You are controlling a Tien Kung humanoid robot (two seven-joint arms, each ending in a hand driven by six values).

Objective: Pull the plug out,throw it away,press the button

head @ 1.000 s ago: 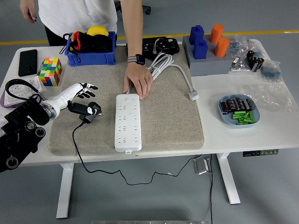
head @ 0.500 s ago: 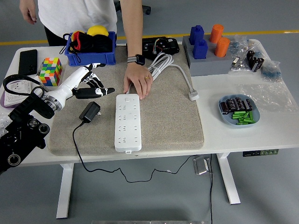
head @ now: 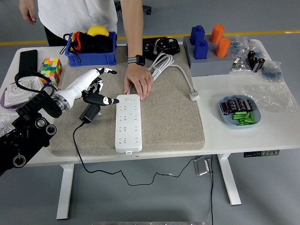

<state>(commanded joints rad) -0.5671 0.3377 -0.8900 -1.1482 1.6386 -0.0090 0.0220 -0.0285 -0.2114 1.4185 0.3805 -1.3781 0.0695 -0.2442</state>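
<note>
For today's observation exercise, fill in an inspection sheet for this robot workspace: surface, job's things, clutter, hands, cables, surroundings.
Surface: white table with a beige mat.
Job's things: white power strip on the mat; black plug lying unplugged beside it.
Clutter: blue bin, colour cube, phone, plate of batteries.
Hands: left hand open, a fingertip at the strip's far left corner; right hand nothing seen. Person's hand rests on the strip's far end.
Cables: black cord hangs over the near edge; white cable coiled.
Surroundings: grey floor.
</note>
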